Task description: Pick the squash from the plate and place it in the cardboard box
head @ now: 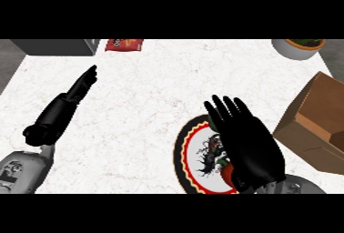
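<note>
Where the counter [154,91] met the lower edge of the view, two grey forearms were seen entering, each ending in one black hand. One plate [191,150], white with a red and black rim and a dark pattern at its centre, was found nearest, at lower right. The right hand [252,145] was held flat above the plate's right half, back upward, with its fingers [228,113] straight and spread apart, pointing away from the robot. One squash [229,172] was glimpsed only as a small reddish patch on the plate, just under the heel of that hand; whether it was touched by the palm could not be told. One cardboard box [316,127], brown and open, was placed to the right of the plate, near the right edge. The left hand [82,84] was held further out at the left, well apart from the plate, its fingers straight and together, pointing toward the far side, with nothing in it. At the far edge, one grey box-like object [57,46], one red packet [123,44] and one pale pot [300,47] with greenery were counted.
</note>
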